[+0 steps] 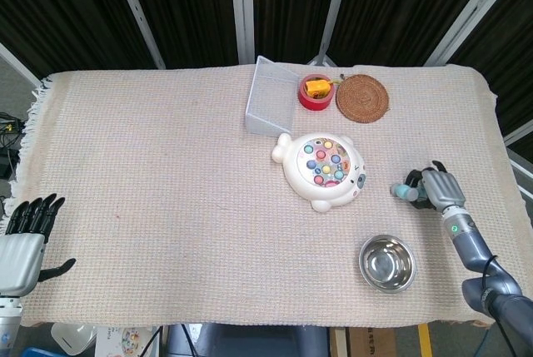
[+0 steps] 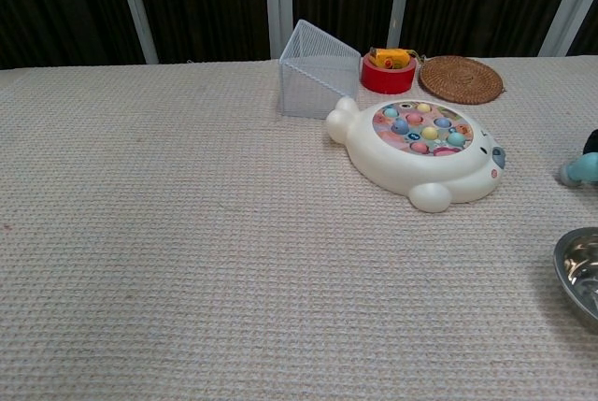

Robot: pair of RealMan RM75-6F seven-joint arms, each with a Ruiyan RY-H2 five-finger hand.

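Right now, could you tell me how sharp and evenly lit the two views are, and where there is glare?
Head view: sharp, evenly lit, soft shadows, mild glare inside the steel bowl. Chest view: equally sharp, but the frame edge crops the bowl and the teal object that the right robot hand holds.

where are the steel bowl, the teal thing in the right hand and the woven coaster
steel bowl (image 1: pixel 387 263), head view, inner bottom
teal thing (image 1: pixel 405 193), head view, free end
woven coaster (image 1: pixel 362 97), head view, centre

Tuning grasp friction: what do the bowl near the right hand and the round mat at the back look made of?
Bowl: likely stainless steel, polished, mirror-like glints. Round mat: looks like woven rattan or straw, matte brown, coiled rings visible. Right hand grips a small teal object, probably smooth plastic.
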